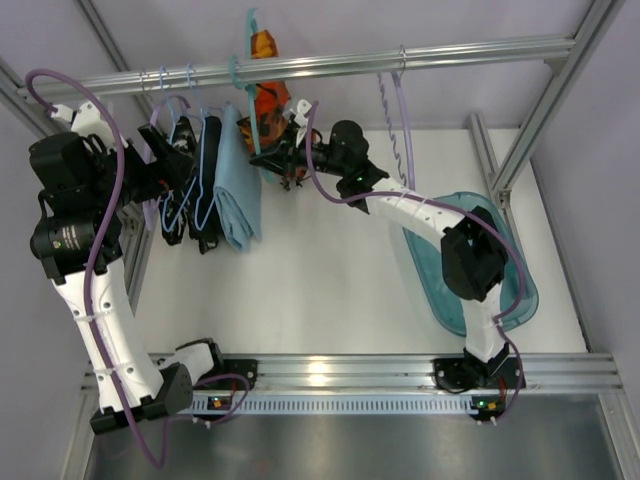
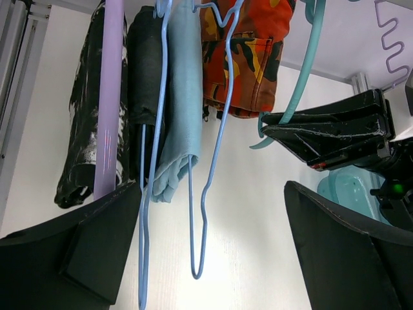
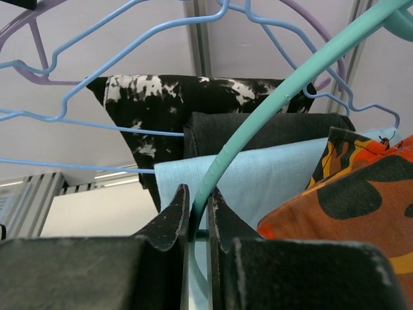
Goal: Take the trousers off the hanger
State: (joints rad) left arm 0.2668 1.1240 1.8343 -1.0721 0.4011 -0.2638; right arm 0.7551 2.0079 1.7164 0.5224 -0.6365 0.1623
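Observation:
The orange, red and brown trousers [image 1: 268,105] hang on the teal hanger [image 1: 243,95] from the rail; they also show in the left wrist view [image 2: 248,51] and the right wrist view [image 3: 348,200]. My right gripper [image 1: 278,155] is shut on the lower arm of the teal hanger [image 3: 271,110], the bar pinched between its fingertips [image 3: 175,210], just left of the trousers. From the left wrist it shows as black jaws [image 2: 322,132] on the hanger's end [image 2: 303,77]. My left gripper [image 2: 213,245] is open and empty, at the left of the pale blue wire hangers [image 2: 197,226].
Black garments [image 1: 185,190], a light-blue folded cloth [image 1: 235,190] and a lilac hanger [image 2: 110,97] hang left of the trousers. A wavy lilac hanger [image 1: 395,110] hangs further right on the rail [image 1: 450,52]. A teal tray [image 1: 515,290] lies at the right.

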